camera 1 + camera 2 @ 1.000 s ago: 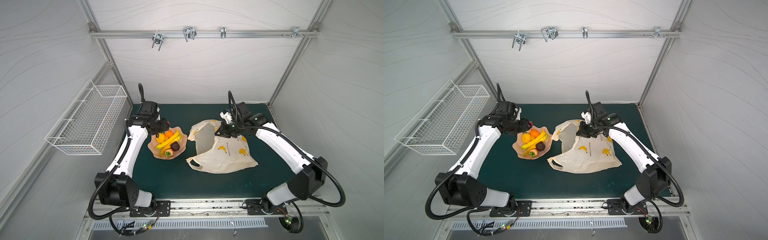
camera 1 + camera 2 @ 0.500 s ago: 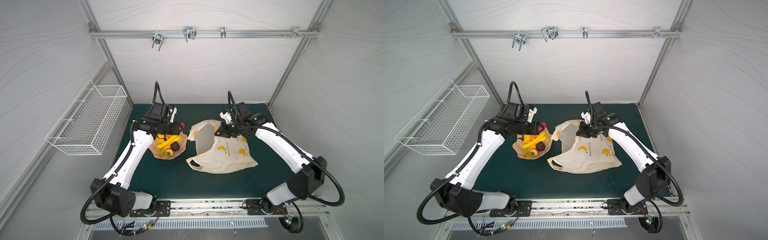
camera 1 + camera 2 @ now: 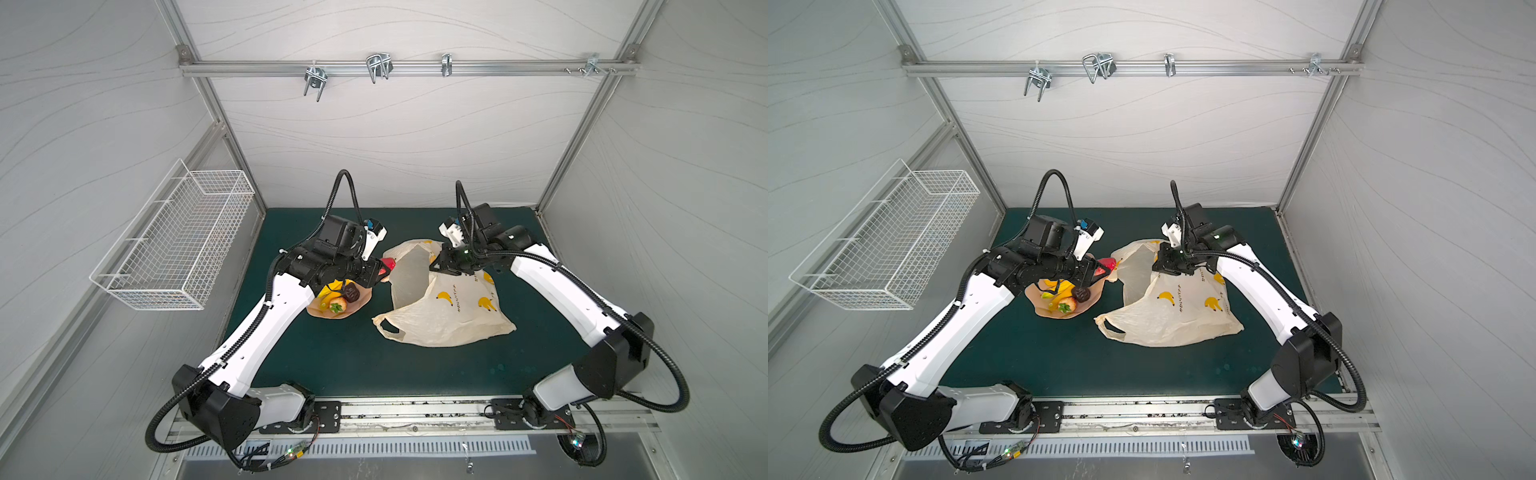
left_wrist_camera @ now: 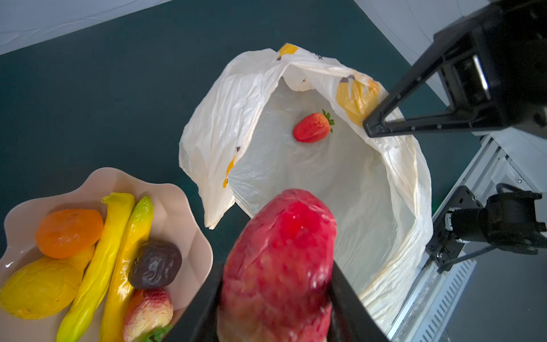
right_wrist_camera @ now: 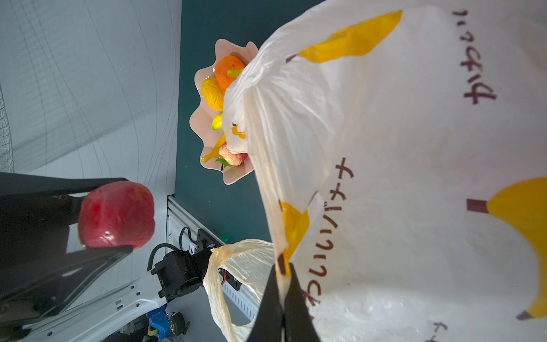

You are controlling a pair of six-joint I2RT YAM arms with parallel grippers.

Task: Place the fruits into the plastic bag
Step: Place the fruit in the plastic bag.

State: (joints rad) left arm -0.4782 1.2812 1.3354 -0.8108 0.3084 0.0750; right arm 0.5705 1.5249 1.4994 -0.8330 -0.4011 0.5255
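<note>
A cream plastic bag (image 3: 449, 320) printed with bananas lies on the dark green surface (image 3: 353, 361). Beside it, a pink scalloped plate (image 4: 183, 210) holds an orange piece (image 4: 69, 232), two yellow bananas (image 4: 112, 237) and a dark brown fruit (image 4: 155, 263). Just past the plate, the left end effector (image 3: 381, 270) is clamped on a large red fruit (image 4: 281, 251), held up just beside the bag's open mouth. The right end effector (image 5: 283, 278) is pinched together on the bag's rim, holding it raised. A strawberry (image 4: 312, 127) lies inside the bag.

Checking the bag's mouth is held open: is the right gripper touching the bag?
Touching. The right wrist view shows the right gripper shut on the bag's rim, with the plastic pinched between its closed jaws.
</note>
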